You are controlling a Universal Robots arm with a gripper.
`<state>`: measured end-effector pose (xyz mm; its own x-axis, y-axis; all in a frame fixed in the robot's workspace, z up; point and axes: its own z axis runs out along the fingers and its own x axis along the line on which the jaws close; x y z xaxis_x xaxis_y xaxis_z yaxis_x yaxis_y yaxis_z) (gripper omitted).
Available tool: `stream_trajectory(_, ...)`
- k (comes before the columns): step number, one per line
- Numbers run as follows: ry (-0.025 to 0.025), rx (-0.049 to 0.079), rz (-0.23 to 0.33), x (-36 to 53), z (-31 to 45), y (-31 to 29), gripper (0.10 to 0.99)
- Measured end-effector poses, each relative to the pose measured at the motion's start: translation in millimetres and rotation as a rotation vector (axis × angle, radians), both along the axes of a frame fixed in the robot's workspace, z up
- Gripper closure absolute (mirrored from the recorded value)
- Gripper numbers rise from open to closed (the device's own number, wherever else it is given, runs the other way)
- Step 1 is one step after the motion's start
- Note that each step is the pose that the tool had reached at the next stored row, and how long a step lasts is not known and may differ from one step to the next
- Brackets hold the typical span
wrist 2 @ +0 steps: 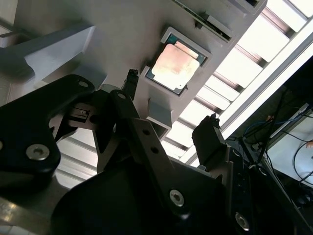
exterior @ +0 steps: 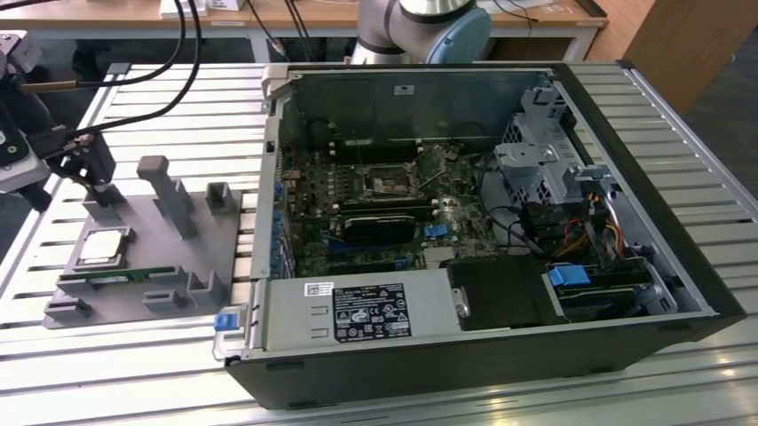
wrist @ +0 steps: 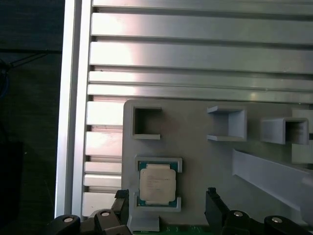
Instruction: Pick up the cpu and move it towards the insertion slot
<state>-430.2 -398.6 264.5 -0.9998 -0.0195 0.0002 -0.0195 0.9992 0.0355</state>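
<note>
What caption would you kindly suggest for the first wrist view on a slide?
Open gripper poised above the cpu seated in the grey fixture plate.

Cpu (wrist: 157, 183) top clear; posts (exterior: 166, 191) nr it; insertion slot (exterior: 389, 182) unobstructed.

The cpu (exterior: 105, 246), a small flat square chip with a shiny silver metal lid and a green-blue rim, lies flat, lid up, seated in a square recess of the grey holder plate (exterior: 142, 222) near the table's (exterior: 154, 373) edge on the exterior view's left. In both wrist views the cpu (wrist 2: 172, 66) (wrist: 157, 183) sits level between the recess's low lips. The insertion slot (exterior: 389, 182), a small square socket with a dark centre and silvery metal frame, lies well apart, facing up inside the open computer case (exterior: 474, 373)
</note>
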Motion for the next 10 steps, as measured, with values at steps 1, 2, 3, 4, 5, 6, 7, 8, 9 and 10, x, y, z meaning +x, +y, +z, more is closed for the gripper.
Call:
stream_trajectory(1, 0.0000, 0.000, 0.000, 0.0, -0.5, 0.0, 0.365)
stream_trajectory(2, 0.0000, 0.000, 0.000, 0.0, -0.9, 0.0, 0.365)
stream_trajectory(3, 0.0000, -0.001, 0.000, 0.0, -1.4, 0.0, 0.365)
stream_trajectory(4, 0.0000, -0.001, 0.000, 0.0, -1.9, 0.0, 0.365)
stream_trajectory(5, 0.0000, -0.001, 0.000, 0.0, -2.4, 0.0, 0.365)
stream_trajectory(6, 0.0000, -0.001, 0.000, 0.0, -2.9, 0.0, 0.365)
stream_trajectory(7, 0.0000, -0.001, 0.000, 0.0, -3.3, 0.0, 0.365)
stream_trajectory(8, 0.0000, -0.002, 0.000, 0.0, -3.8, 0.0, 0.365)
stream_trajectory(9, 0.0000, -0.002, 0.000, 0.0, -4.3, 0.0, 0.365)
stream_trajectory(10, -0.0001, -0.002, 0.000, 0.0, -4.8, 0.0, 0.365)
